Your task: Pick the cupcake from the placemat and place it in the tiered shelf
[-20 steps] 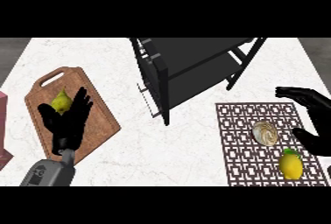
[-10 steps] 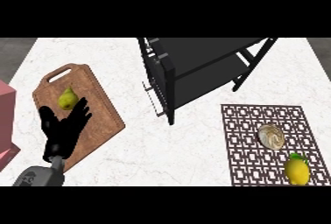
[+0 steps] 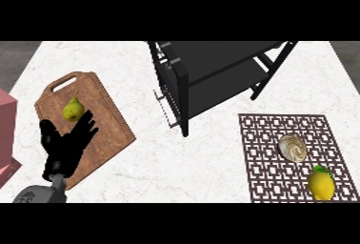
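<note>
White marble with faint grey veining forms the counter (image 3: pixel 211 171). At 12 o'clock stands the tiered shelf (image 3: pixel 211 71), a black frame of thin straight bars carrying flat dark rectangular tiers. At 4 o'clock lies the placemat (image 3: pixel 260 157), a dark brown rectangle cut through with a geometric lattice pattern. The cupcake (image 3: pixel 294 147) sits on the placemat, near its centre, round, pale cream, with a swirled top. Just beside it at its 5 o'clock, also on the placemat, is a lemon (image 3: pixel 321 185), smooth, yellow, oval, with a small green leaf at its top.

At 9 o'clock lies a wooden cutting board (image 3: pixel 105 124), rectangular, grained, tilted, with a slotted handle at its far end. A pear (image 3: pixel 72 109), yellow-green and drop-shaped, rests on its upper half.

The left hand (image 3: pixel 65 147), matte black, hovers over the board's lower part, fingers spread and straight, tips near the pear, holding nothing. The right hand does not show. A pink block (image 3: pixel 5 119) sits at the left edge.
</note>
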